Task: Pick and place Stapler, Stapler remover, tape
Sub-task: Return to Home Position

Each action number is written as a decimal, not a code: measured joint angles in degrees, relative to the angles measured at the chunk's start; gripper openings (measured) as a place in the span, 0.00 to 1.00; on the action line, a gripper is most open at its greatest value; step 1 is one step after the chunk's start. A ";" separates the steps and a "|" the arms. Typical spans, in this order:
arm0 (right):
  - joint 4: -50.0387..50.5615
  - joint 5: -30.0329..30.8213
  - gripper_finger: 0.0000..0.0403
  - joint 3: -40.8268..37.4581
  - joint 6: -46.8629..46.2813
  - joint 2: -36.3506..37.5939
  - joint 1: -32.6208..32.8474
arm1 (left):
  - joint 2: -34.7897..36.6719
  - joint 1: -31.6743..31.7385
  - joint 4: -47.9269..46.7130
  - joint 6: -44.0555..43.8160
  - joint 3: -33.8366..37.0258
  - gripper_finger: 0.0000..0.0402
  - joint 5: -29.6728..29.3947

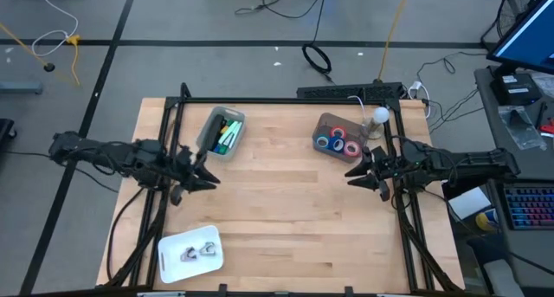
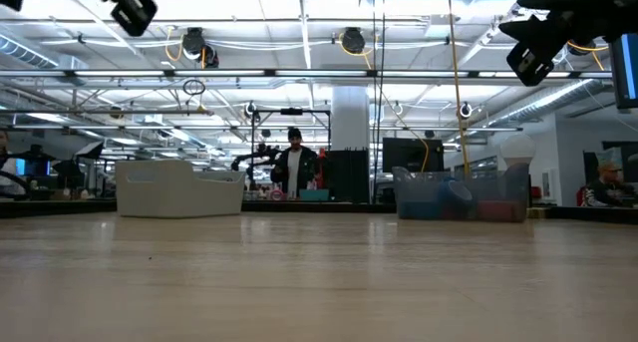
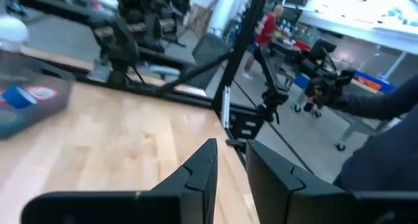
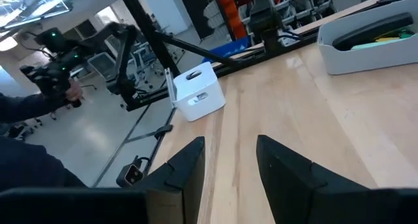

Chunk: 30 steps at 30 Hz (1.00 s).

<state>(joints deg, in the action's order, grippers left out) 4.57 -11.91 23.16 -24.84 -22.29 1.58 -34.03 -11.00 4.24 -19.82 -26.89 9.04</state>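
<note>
Well, my left pincer and right pincer hung spread, empty, above the table; lifting straight home seemed safest.

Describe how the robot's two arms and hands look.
The left arm and right arm are black, slim and segmented, bulkier at the joints. The left hand and right hand each carry two flat, matte black fingers tapering to angled tips. No markings show.
</note>
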 joint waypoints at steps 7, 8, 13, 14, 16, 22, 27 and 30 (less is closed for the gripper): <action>-0.04 6.59 0.32 -0.03 2.46 0.01 0.02 | 18.01 0.87 -11.70 2.24 4.54 0.20 -0.11; -0.04 7.02 0.32 -0.04 3.09 0.01 0.02 | 20.38 0.87 -13.25 2.58 5.02 0.20 -0.19; -0.03 7.17 0.32 -0.04 3.71 0.01 0.02 | 30.37 0.87 -16.16 4.74 8.52 0.20 -2.82; -0.01 7.17 0.32 -0.04 3.99 0.01 0.02 | 31.83 0.87 -16.06 5.08 9.36 0.20 -3.47; -0.04 7.25 0.32 -0.04 4.66 0.01 0.02 | 33.92 0.87 -16.16 5.54 11.30 0.20 -4.62; -0.33 7.81 0.32 -0.04 5.95 0.01 0.02 | 33.76 0.87 -15.09 6.10 15.67 0.20 -8.02; -8.76 9.04 0.32 -3.02 7.27 0.03 0.00 | 33.78 0.87 -10.14 8.54 19.41 0.20 -11.09; -14.51 8.92 0.32 -6.76 7.04 0.01 0.01 | 33.71 0.87 -8.83 9.78 21.72 0.20 -12.29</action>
<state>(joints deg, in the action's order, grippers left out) -9.94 -2.98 16.39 -17.80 -22.28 1.59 -0.32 -10.13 -4.60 -10.05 -5.16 -3.25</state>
